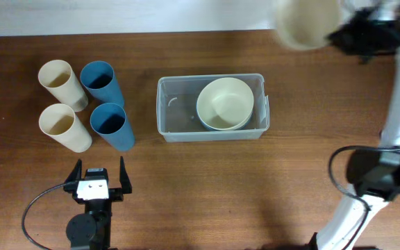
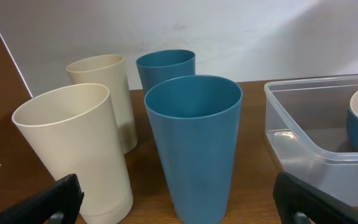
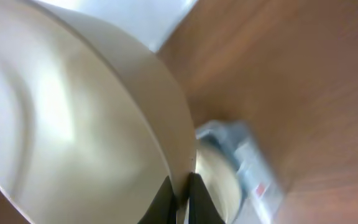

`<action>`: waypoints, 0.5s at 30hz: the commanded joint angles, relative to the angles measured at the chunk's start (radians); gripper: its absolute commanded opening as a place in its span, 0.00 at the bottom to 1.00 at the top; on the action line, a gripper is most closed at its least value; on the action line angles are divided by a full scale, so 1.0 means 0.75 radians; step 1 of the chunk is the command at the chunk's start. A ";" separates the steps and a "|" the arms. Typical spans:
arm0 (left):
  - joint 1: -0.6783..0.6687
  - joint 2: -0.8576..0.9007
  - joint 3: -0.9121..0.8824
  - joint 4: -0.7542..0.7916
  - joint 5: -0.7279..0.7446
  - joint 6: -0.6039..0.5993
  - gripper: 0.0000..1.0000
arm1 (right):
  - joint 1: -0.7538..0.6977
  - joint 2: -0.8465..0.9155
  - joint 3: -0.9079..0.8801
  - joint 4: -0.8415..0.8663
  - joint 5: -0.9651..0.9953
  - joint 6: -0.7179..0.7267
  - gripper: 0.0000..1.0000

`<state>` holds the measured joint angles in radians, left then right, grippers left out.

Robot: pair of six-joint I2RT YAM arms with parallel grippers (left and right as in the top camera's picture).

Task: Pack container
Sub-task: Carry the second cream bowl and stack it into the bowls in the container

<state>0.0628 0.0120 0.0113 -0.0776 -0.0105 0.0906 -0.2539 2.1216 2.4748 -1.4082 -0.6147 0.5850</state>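
My right gripper pinches cream bowl, upper right | my left gripper spread, lower left | container centre

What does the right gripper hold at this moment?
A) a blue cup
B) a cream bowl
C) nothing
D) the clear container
B: in the right wrist view the right gripper is shut on the rim of a cream bowl, and the overhead view shows that bowl at the far right, apart from the container.
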 commanded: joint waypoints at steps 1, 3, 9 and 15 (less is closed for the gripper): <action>-0.004 -0.008 -0.003 -0.008 0.019 0.026 1.00 | 0.159 -0.028 0.019 -0.121 0.100 -0.113 0.04; -0.004 -0.008 -0.003 -0.008 0.019 0.026 1.00 | 0.248 -0.028 0.019 -0.205 0.208 -0.138 0.04; -0.004 -0.008 -0.003 -0.008 0.019 0.026 1.00 | 0.411 -0.028 -0.053 -0.288 0.336 -0.167 0.04; -0.004 -0.008 -0.003 -0.008 0.019 0.026 1.00 | 0.554 -0.027 -0.284 -0.195 0.338 -0.178 0.04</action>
<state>0.0628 0.0120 0.0113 -0.0772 -0.0101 0.0906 0.1059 2.1212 2.3466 -1.5810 -0.3840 0.4736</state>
